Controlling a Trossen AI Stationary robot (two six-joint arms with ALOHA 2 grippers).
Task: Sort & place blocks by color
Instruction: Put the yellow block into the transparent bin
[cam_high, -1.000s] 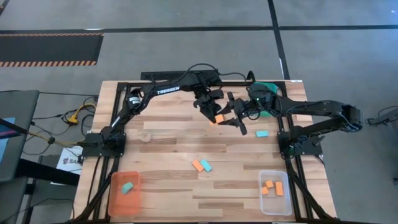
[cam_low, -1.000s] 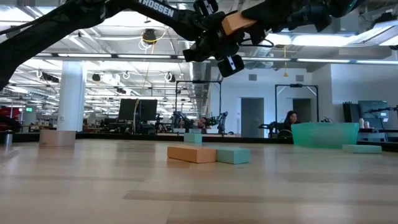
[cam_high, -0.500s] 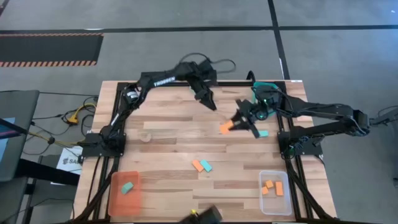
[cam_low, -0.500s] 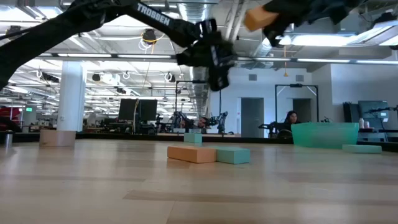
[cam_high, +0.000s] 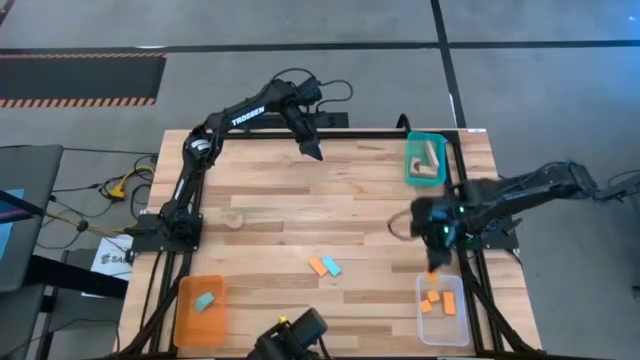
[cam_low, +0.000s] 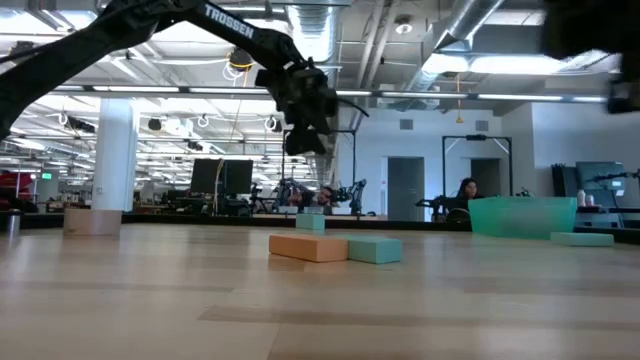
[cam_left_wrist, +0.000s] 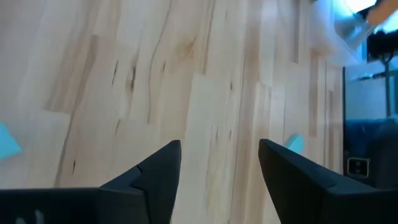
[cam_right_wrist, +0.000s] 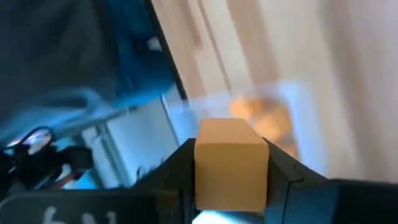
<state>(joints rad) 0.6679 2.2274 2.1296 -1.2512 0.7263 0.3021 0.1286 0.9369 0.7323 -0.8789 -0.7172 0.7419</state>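
The right gripper (cam_right_wrist: 230, 186) had its jaws clamped on a small orange rectangular block (cam_right_wrist: 231, 171), carrying it near the clear plastic tray (cam_high: 441, 316) at the wooden counter's (cam_high: 270, 210) near right corner, where other orange blocks (cam_high: 440, 300) lay, probably for release there. The left gripper (cam_left_wrist: 217, 168) hung empty, jaws apart, over the far edge.

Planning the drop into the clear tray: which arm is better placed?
Right. Its gripper holds an orange block beside the clear tray; the left gripper is open at the far edge.
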